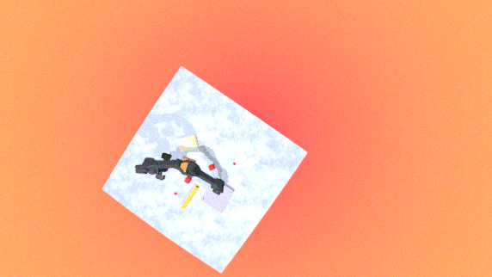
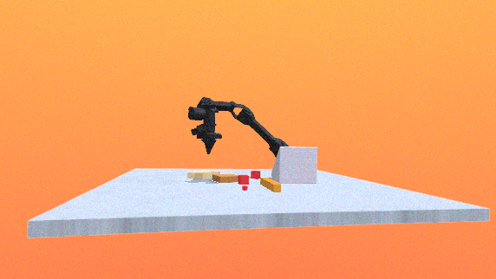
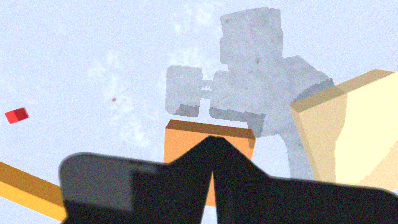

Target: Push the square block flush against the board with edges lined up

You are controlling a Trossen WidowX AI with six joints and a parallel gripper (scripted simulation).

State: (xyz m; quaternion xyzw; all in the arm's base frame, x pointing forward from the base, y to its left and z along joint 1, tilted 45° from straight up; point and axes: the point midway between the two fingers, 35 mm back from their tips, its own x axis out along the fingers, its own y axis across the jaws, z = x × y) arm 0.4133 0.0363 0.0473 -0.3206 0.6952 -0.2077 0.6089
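An orange flat piece point(image 1: 184, 166) point(image 2: 225, 178) point(image 3: 187, 143) lies on the table, partly hidden by the arm from above and by the fingers in the wrist view. A cream flat piece point(image 1: 188, 143) point(image 2: 202, 175) point(image 3: 367, 125) lies beside it. A gap shows between them, and their facing sides are not parallel in the wrist view. One is the square block and one the board; hidden parts leave it unclear which. My gripper point(image 2: 208, 152) point(image 3: 215, 143) is shut and empty, pointing down, well above the table and touching neither piece.
A yellow bar point(image 1: 190, 197) point(image 2: 270, 184) point(image 3: 27, 197) lies near the orange piece. Red cubes point(image 1: 212, 167) point(image 2: 244, 179) and smaller red bits point(image 1: 234, 163) point(image 2: 244, 188) point(image 3: 16, 115) are scattered around. A tall pale lilac box point(image 1: 219, 200) point(image 2: 298, 165) stands by the arm's base.
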